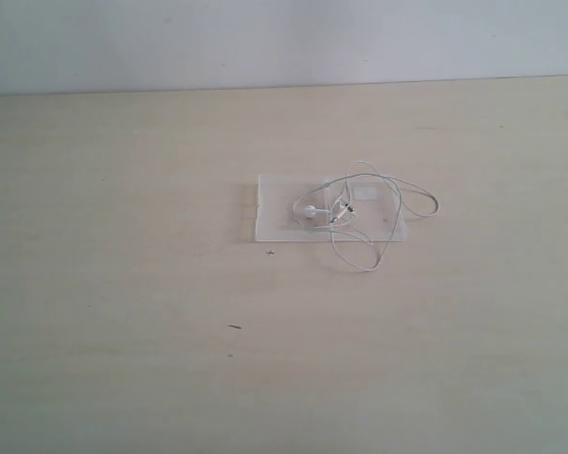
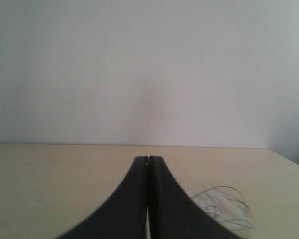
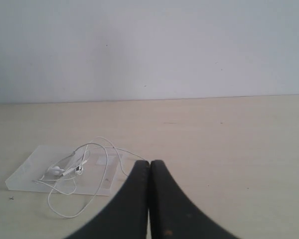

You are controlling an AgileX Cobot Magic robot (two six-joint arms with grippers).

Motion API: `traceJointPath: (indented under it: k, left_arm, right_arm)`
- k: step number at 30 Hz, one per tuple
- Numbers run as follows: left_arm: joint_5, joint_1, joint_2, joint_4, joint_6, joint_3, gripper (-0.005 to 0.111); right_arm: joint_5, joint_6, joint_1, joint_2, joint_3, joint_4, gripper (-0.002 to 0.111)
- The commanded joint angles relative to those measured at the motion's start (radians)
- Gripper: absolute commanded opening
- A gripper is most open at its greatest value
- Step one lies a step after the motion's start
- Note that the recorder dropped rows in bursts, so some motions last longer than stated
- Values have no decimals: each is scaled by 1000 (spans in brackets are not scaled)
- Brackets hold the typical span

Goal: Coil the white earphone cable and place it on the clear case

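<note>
1. Left claw [image 2: 148, 160]: jaws pressed together and empty, well above the desk [image 2: 50, 169]. The wire loops lie ahead of it and off to one side, well apart.
2. Right claw [image 3: 150, 163]: also closed on nothing. It sits well above the desk, away from the case.
3. Cable [image 1: 341, 216]: loose bundle on the clear case [image 1: 276, 203], mostly over the half with the white label [image 1: 366, 193]. One earbud [image 1: 310, 212] is near the case's middle. One loop spills over the near edge onto the desk, another over the edge on the right arm's side.
4. My read: the cable is on the case but the coil is sloppy. Step in hand is tucking the stray loops in.
5. Open the right claw before descending. Take the near loop where it lies on bare desk, since the wire is very thin and the pads must close almost flush to the surface.
6. Lift low and fold the loop onto the bundle. Don't pull, or the coil will likely spring apart.
7. The case looks light and slick, so it may slide. Press the left claw on the bare half to hold it.
</note>
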Motion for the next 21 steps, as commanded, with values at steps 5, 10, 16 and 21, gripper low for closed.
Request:
traceJointPath:
  k: [5, 10, 16, 21]
  left_arm:
    - [41, 240, -4, -44, 17, 2, 0]
    - [133, 257, -7, -42, 91, 2, 0]
    - [145, 257, -43, -108, 114, 2, 0]
    - [145, 258, -50, -156, 137, 2, 0]
  right_arm:
    - [-1, -7, -6, -5, 3, -3, 0]
    - [-1, -7, -6, -5, 3, -3, 0]
    - [-1, -7, -6, -5, 3, -3, 0]
    - [-1, -7, -6, -5, 3, -6, 0]
